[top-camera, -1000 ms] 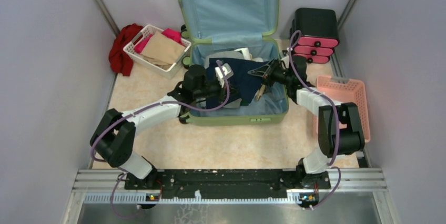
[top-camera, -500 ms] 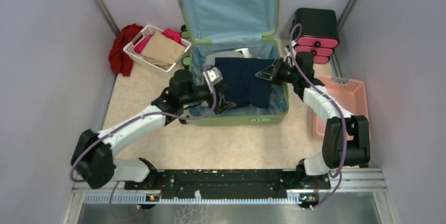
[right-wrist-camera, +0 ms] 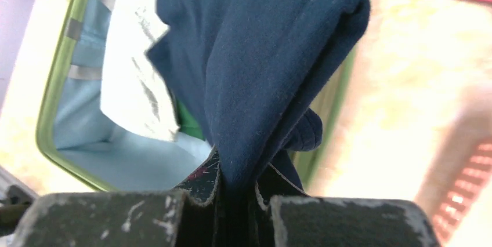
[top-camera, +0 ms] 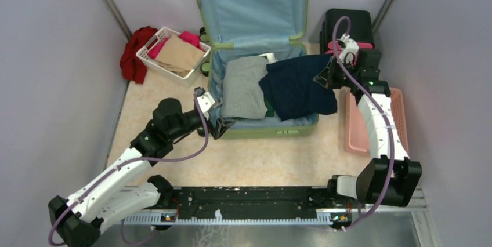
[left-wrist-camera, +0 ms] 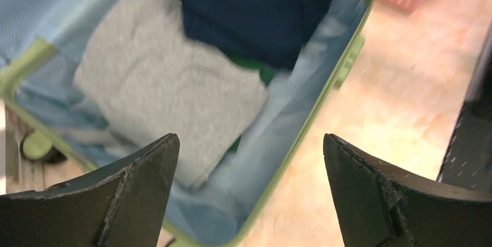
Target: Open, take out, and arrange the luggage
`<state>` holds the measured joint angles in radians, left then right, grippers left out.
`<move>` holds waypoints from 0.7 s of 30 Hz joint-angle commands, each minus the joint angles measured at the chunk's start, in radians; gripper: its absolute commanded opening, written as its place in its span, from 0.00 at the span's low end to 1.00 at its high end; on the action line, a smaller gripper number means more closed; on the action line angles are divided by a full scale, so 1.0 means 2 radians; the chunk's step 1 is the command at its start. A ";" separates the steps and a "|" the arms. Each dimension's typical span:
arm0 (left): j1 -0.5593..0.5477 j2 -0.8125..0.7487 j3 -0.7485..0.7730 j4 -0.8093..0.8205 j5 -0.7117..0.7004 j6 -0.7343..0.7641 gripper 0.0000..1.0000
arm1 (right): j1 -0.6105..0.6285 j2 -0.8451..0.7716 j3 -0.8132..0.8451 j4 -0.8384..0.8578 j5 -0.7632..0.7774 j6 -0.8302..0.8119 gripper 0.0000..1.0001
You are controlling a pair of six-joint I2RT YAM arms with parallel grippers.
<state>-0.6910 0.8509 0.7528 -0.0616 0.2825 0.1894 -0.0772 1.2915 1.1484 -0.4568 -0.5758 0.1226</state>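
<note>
The light-green luggage (top-camera: 261, 133) lies open, its blue-lined lid (top-camera: 255, 3) standing up at the back. Inside lies a folded grey garment (top-camera: 243, 87). My right gripper (top-camera: 325, 77) is shut on the navy garment (right-wrist-camera: 272, 73), which hangs lifted over the suitcase's right rim; the cloth is pinched between the jaws (right-wrist-camera: 238, 192). My left gripper (top-camera: 223, 125) hovers open and empty at the suitcase's front-left corner. In the left wrist view the left gripper (left-wrist-camera: 249, 142) looks down on the grey garment (left-wrist-camera: 168, 90) and the green rim (left-wrist-camera: 307, 125).
A white basket (top-camera: 152, 58) with tan and pink clothes stands at the back left, a red cloth (top-camera: 134, 53) beside it. A black-and-pink drawer box (top-camera: 348, 32) is at the back right. A pink plastic basket (top-camera: 383, 119) sits right of the suitcase. Walls close in on both sides.
My left gripper opened, let go of the navy garment and drew back to the front-left corner. My right gripper pulled the navy garment rightward, uncovering the grey one.
</note>
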 commanded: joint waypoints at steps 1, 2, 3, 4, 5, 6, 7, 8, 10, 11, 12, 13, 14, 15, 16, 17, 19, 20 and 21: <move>0.003 -0.027 -0.049 -0.034 -0.059 0.037 0.99 | -0.039 -0.042 0.075 -0.067 0.001 -0.118 0.00; 0.003 -0.031 -0.059 -0.034 -0.064 0.041 0.99 | -0.049 -0.044 0.091 -0.083 0.001 -0.135 0.00; 0.003 -0.033 -0.064 -0.033 -0.068 0.043 0.99 | -0.060 -0.044 0.108 -0.109 -0.003 -0.155 0.00; 0.003 -0.034 -0.068 -0.033 -0.072 0.046 0.99 | -0.068 -0.045 0.124 -0.125 -0.003 -0.175 0.00; 0.003 -0.033 -0.069 -0.033 -0.073 0.047 0.99 | -0.075 -0.045 0.139 -0.140 0.004 -0.192 0.00; 0.003 -0.032 -0.069 -0.033 -0.074 0.048 0.99 | -0.081 -0.046 0.152 -0.157 0.008 -0.211 0.00; 0.003 -0.031 -0.069 -0.034 -0.074 0.049 0.99 | -0.086 -0.047 0.166 -0.173 0.011 -0.234 0.00; 0.003 -0.030 -0.069 -0.035 -0.074 0.051 0.99 | -0.089 -0.049 0.180 -0.187 0.021 -0.252 0.00; 0.003 -0.028 -0.070 -0.037 -0.074 0.053 0.99 | -0.093 -0.056 0.193 -0.207 0.046 -0.290 0.00; 0.003 -0.028 -0.071 -0.038 -0.074 0.055 0.99 | -0.094 -0.061 0.198 -0.215 0.064 -0.307 0.00; 0.003 -0.027 -0.072 -0.039 -0.075 0.055 0.99 | -0.096 -0.065 0.203 -0.222 0.078 -0.323 0.00; 0.003 -0.027 -0.072 -0.039 -0.075 0.056 0.99 | -0.097 -0.069 0.210 -0.230 0.092 -0.336 0.00; 0.003 -0.028 -0.073 -0.039 -0.076 0.056 0.99 | -0.098 -0.071 0.217 -0.240 0.104 -0.350 0.00; 0.003 -0.028 -0.073 -0.039 -0.075 0.056 0.99 | -0.100 -0.074 0.226 -0.250 0.116 -0.369 0.00; 0.003 -0.029 -0.073 -0.039 -0.076 0.057 0.99 | -0.102 -0.075 0.235 -0.260 0.128 -0.382 0.00; 0.003 -0.029 -0.074 -0.039 -0.077 0.058 0.99 | -0.105 -0.076 0.245 -0.269 0.136 -0.395 0.00; 0.003 -0.029 -0.075 -0.038 -0.077 0.059 0.99 | -0.114 -0.077 0.265 -0.287 0.146 -0.416 0.00; 0.003 -0.028 -0.075 -0.038 -0.076 0.059 0.99 | -0.118 -0.077 0.275 -0.296 0.150 -0.426 0.00; 0.003 -0.027 -0.075 -0.038 -0.076 0.059 0.99 | -0.126 -0.077 0.284 -0.307 0.152 -0.434 0.00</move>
<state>-0.6891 0.8028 0.6125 -0.1425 0.1387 0.2909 -0.2848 1.1736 1.6093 -1.0290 -0.3435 -0.6064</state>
